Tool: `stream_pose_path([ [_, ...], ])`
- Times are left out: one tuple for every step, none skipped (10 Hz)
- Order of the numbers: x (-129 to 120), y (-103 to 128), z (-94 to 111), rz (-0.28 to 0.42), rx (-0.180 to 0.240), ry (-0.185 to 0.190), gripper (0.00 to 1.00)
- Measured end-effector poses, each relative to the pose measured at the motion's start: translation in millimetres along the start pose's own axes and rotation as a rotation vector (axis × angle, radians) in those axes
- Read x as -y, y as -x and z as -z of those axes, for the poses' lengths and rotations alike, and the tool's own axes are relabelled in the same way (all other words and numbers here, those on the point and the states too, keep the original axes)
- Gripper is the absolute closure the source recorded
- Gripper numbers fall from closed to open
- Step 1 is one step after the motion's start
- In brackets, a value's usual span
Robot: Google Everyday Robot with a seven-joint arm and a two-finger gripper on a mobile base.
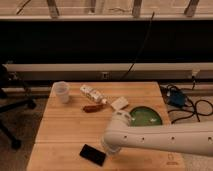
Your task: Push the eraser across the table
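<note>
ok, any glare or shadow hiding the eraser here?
Camera view: warm, even light on the table; the eraser reads dark but distinct, with no strong glare; the gripper sits just right of it without shading it; the wall behind is near black.

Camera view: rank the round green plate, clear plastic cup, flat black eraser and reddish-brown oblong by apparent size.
1. round green plate
2. flat black eraser and clear plastic cup: alike, unranked
3. reddish-brown oblong
The gripper hangs beside the eraser.

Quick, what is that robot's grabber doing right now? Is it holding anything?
End effector: state cannot be told; it sits low over the table, just right of the eraser.
</note>
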Motion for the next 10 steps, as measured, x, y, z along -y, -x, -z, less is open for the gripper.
stream_pose_path([
  [-7, 2, -2, 0.002, 0.003, 0.007, 1.00],
  [-11, 3, -3, 0.003, 0.005, 0.011, 1.00],
  [-16, 5, -6, 0.007, 0.011, 0.016, 1.00],
  [-18, 7, -9, 0.011, 0.019, 0.020, 1.00],
  [-22, 8, -12, 0.011, 0.026, 0.023, 1.00],
  [-23, 8, -14, 0.012, 0.030, 0.026, 1.00],
  [-26, 10, -19, 0.017, 0.038, 0.033, 1.00],
  [-27, 11, -22, 0.022, 0.043, 0.039, 1.00],
  [-28, 12, -25, 0.027, 0.049, 0.043, 1.00],
  [-28, 14, -27, 0.035, 0.054, 0.048, 1.00],
])
